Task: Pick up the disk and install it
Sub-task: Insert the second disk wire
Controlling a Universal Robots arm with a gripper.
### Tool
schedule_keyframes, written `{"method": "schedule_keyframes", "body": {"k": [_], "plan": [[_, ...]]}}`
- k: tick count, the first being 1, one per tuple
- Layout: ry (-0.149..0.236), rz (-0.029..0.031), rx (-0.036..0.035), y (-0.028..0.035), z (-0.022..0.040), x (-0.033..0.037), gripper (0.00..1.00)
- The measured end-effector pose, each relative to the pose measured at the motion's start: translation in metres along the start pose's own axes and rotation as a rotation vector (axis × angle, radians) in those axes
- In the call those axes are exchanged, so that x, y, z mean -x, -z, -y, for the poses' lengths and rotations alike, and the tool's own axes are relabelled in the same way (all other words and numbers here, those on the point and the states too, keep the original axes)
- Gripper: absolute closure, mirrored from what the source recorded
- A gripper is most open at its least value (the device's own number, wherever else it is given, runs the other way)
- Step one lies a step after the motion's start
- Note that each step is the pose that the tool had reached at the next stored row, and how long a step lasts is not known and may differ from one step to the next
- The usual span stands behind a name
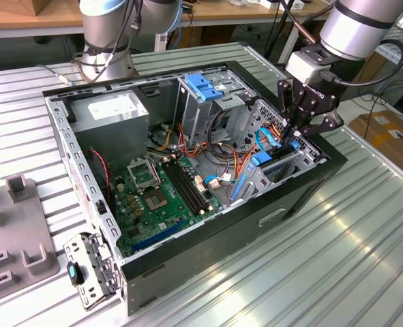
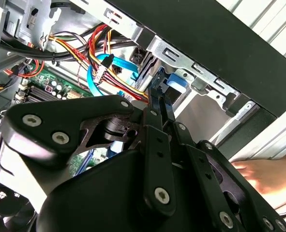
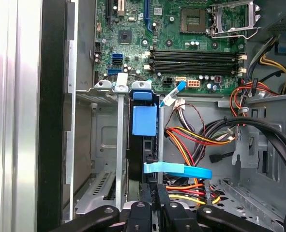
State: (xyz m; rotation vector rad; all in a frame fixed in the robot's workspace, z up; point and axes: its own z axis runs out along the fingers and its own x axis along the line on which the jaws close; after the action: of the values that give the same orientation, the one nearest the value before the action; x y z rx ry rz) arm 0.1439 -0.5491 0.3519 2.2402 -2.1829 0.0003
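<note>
My black pincer (image 1: 298, 133) hangs at the drive bay on the exterior view's right of the open black computer case (image 1: 303, 197), its fingers (image 3: 155, 203) drawn together on the edge of the disk (image 3: 143, 145), a dark flat drive in light-blue plastic rails. The disk stands on edge directly ahead of the pincer, long axis running into the slot between grey metal bay walls (tight either side). Coloured cables (image 3: 196, 137) crowd close beside it. The case sits on a ribbed metal counter (image 1: 337, 259).
</note>
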Motion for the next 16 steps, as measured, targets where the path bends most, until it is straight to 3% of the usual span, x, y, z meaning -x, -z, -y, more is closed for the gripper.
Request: {"method": "schedule_keyframes", "body": {"k": [16], "plan": [[0.005,-0.0001,0.0,-0.005,-0.0002,-0.0009,0.84]]}}
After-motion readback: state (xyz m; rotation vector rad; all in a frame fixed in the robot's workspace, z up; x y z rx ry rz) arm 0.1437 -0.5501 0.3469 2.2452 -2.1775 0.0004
